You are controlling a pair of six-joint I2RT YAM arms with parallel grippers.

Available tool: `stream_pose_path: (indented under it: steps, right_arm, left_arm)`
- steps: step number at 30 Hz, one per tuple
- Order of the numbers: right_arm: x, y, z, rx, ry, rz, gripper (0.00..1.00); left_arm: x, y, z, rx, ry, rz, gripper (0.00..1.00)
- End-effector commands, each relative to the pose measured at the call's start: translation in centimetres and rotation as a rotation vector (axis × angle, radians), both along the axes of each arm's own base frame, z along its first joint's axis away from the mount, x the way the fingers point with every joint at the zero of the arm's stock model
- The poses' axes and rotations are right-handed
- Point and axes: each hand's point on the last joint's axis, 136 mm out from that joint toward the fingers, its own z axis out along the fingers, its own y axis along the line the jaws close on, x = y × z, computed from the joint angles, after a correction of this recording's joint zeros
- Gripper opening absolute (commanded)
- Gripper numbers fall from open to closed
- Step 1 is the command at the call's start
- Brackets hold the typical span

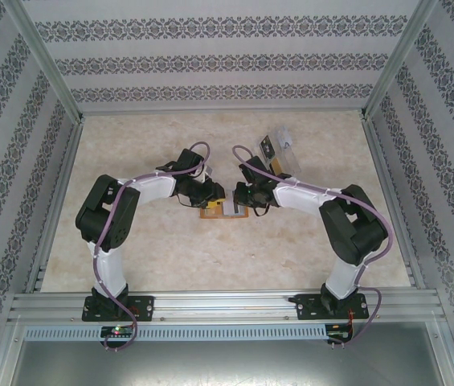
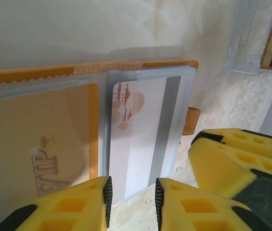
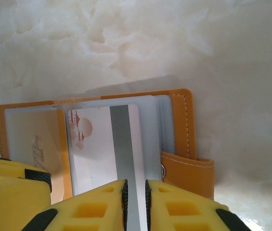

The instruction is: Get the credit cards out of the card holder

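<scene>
A: Where to look for the card holder [image 3: 183, 115]?

B: Mid-table, flat and spread open on the pale, marble-patterned table [image 3: 126, 43], squeezed between both wrists in the top view. Orange, leather-like skin, white stitching round the rim, rounded corners, a stubby strap tab [image 3: 189, 171] sticking out on one side.

A: And inside?

B: Cloudy clear plastic pockets [image 3: 151, 125], slightly glossy. Holds a white card [image 3: 95, 154], thin and smooth, with a grey stripe down its length and a small red pagoda print. Next to that, a yellow-orange card [image 2: 44, 144] lettered "VIP", hazy under its sleeve.

A: And the left gripper [image 2: 132, 186]?

B: Hangs over the near edge of the white card's pocket. Blocky yellow jaws with square hollows, and ribbed black pads [image 2: 108, 199] on the inner faces. Parted by a plain gap, released, not clenched on anything.

A: And the right gripper [image 3: 136, 186]?

B: Same yellow blocks, set almost together, just a narrow slit between, with the grey stripe visible through it. Hard to say whether pinching the white card or merely pressing over it; too close and too cropped.

A: Anything else nearby?

B: A clear tray [image 2: 249, 48] of hard, see-through plastic with raised walls, farther back and off to the right, apart from the card holder.
</scene>
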Motion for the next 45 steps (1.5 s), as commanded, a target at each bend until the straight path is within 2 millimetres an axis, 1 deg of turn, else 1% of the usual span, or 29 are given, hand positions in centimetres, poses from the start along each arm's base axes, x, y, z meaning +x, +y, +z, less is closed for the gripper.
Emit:
stream_pose_path:
  steps: [1, 4, 11, 16, 19, 23, 25, 41, 45]
  right_arm:
    - [0.1, 0.7, -0.5, 0.005, 0.024, 0.024, 0.22]
    - [0.0, 0.8, -1.1, 0.002, 0.039, 0.026, 0.24]
    - [-0.5, 0.3, -2.7, -0.021, 0.086, 0.018, 0.25]
    - [-0.8, -0.1, -3.6, -0.034, 0.109, 0.007, 0.25]
    - [-1.0, -0.3, -3.9, -0.041, 0.117, 0.004, 0.25]
    - [-1.1, -0.5, -4.0, -0.048, 0.121, 0.002, 0.25]
    - [-1.1, -0.6, -4.1, -0.051, 0.123, -0.001, 0.25]
    - [-1.3, -0.8, -4.3, -0.058, 0.128, -0.005, 0.25]
    - [-1.3, -0.9, -4.4, -0.060, 0.129, -0.008, 0.25]
  left_arm:
    - [0.2, 0.1, -0.7, 0.008, 0.025, -0.010, 0.32]
    - [0.1, 0.1, -1.0, 0.012, 0.033, -0.013, 0.33]
    - [-0.2, 0.3, -1.9, 0.022, 0.052, -0.014, 0.33]
    - [-0.2, 0.2, -1.9, 0.014, 0.050, -0.025, 0.33]
    - [-0.1, 0.1, -1.7, 0.010, 0.041, -0.031, 0.31]
    - [0.1, -0.1, -1.5, -0.002, 0.028, -0.041, 0.28]
    - [0.1, -0.4, -1.2, -0.020, 0.017, -0.058, 0.24]
    - [0.2, -0.6, -1.2, -0.040, -0.001, -0.076, 0.20]
    - [0.3, -0.5, -1.1, -0.033, -0.006, -0.073, 0.16]
